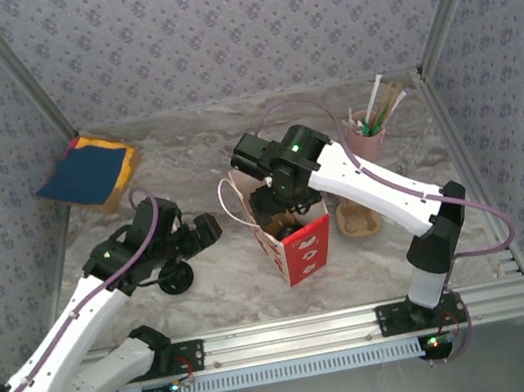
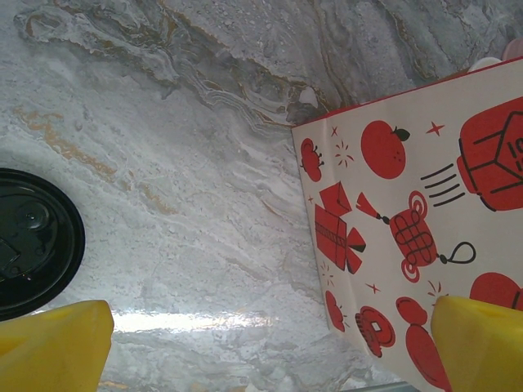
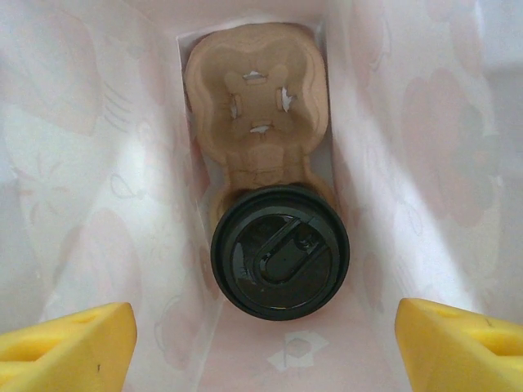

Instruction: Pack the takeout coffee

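Shows takeout coffee (image 3: 280, 251), black lid on, seated in one slot of tan pulp carrier (image 3: 256, 98) at bottom of red-print paper bag (image 1: 301, 245) on marble bench (image 1: 194, 157). Finds R gripper (image 3: 261, 347) at bag mouth, jaws spread wide, grasping nothing. Catches L gripper (image 2: 270, 351) well above bench beside bag, jaws released too, w/ loose black lid (image 2: 33, 241) lying flat nearby. Shows too pink cup of straws (image 1: 369, 131) standing at back, right of bag.
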